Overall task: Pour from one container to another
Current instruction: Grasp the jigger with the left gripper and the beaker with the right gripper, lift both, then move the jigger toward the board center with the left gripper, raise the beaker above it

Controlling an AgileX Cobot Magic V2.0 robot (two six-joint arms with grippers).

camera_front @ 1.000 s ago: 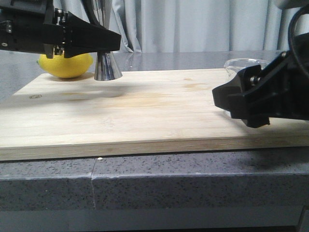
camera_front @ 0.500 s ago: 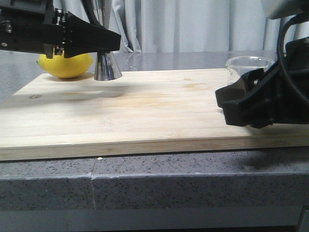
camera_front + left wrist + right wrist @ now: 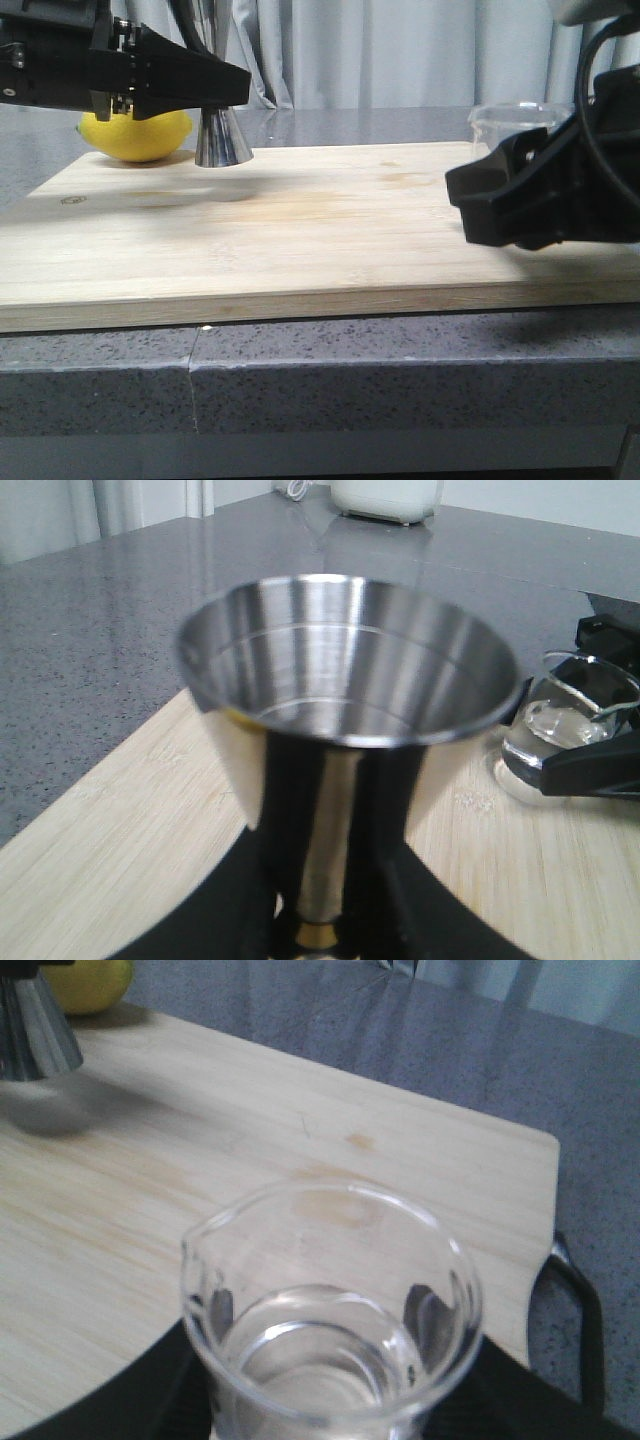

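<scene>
With the left gripper clamped on the jigger at the board's far-left corner and the right gripper apparently clamped on the beaker far right, grasping is just done; next, bring lip over cup and tilt.

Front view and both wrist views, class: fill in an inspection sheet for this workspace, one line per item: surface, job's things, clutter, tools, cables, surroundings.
Surface: wooden board on a speckled grey counter.
Job's things: steel jigger held upright above the board's far left; glass beaker upright, clear liquid inside.
Clutter: lemon beside the jigger.
Tools: left tool shut on the jigger's waist; right tool shut on the beaker.
Cables: black cable looping above the right arm.
Surroundings: pale curtains behind the counter; white appliance at the counter's far end.
</scene>
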